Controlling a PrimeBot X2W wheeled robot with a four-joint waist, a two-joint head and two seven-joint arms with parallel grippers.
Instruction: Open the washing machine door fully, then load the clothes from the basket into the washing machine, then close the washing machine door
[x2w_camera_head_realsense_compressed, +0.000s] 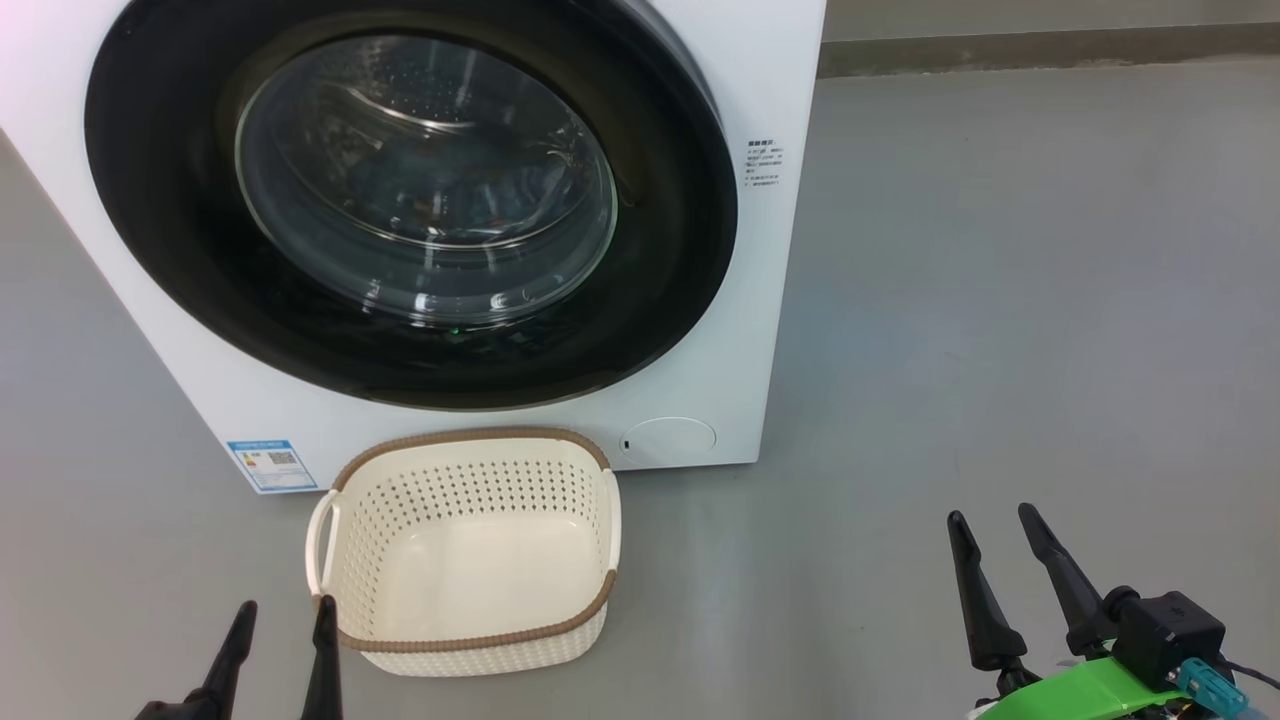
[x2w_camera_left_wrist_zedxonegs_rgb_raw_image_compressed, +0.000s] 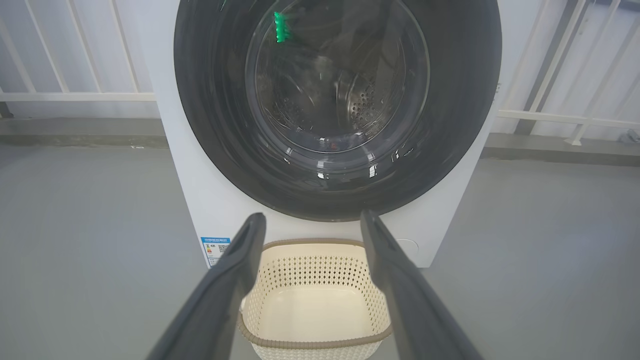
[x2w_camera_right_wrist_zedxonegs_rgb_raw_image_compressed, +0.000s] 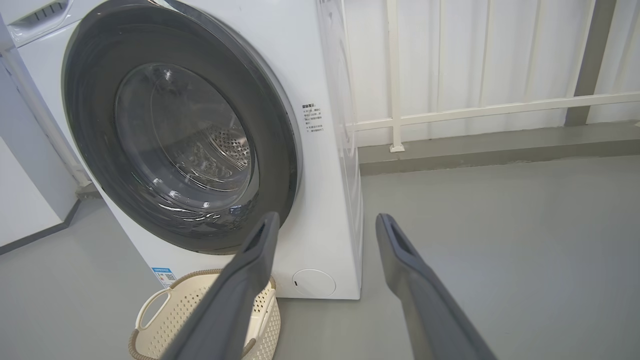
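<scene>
Head view: the washing machine (x2w_camera_head_realsense_compressed: 770, 300), a smooth white box, is seen with the washing machine door (x2w_camera_head_realsense_compressed: 660, 250) lying flush against its front. The door is formed by a wide glossy black ring around a bulging clear glass bowl, through which the perforated steel drum (x2w_camera_head_realsense_compressed: 440, 100) is made out. A small blue label (x2w_camera_head_realsense_compressed: 271, 463) and a round filter cap (x2w_camera_head_realsense_compressed: 667, 439) are set low on the front panel. The basket (x2w_camera_head_realsense_compressed: 470, 437) is stood on the matt grey floor (x2w_camera_head_realsense_compressed: 1000, 300) just before the machine, below the door. It is a cream plastic rectangle with rounded corners, perforated walls, a brown woven-look rim and two loop handles. The left gripper (x2w_camera_head_realsense_compressed: 286, 603) is held by the basket's near left corner, its tapered dark fingers spread wide. The right gripper (x2w_camera_head_realsense_compressed: 991, 512) is held well apart at the lower right, equally spread

Left wrist view: the basket (x2w_camera_left_wrist_zedxonegs_rgb_raw_image_compressed: 315, 243) is framed between the parted fingers of the left gripper (x2w_camera_left_wrist_zedxonegs_rgb_raw_image_compressed: 312, 215), under the door's shiny rim (x2w_camera_left_wrist_zedxonegs_rgb_raw_image_compressed: 210, 100). A white railing (x2w_camera_left_wrist_zedxonegs_rgb_raw_image_compressed: 75, 95) is seen behind

Right wrist view: the door (x2w_camera_right_wrist_zedxonegs_rgb_raw_image_compressed: 90, 125) is shown obliquely, and the basket (x2w_camera_right_wrist_zedxonegs_rgb_raw_image_compressed: 185, 300) is partly covered by one finger of the wide-set right gripper (x2w_camera_right_wrist_zedxonegs_rgb_raw_image_compressed: 327, 216)
</scene>
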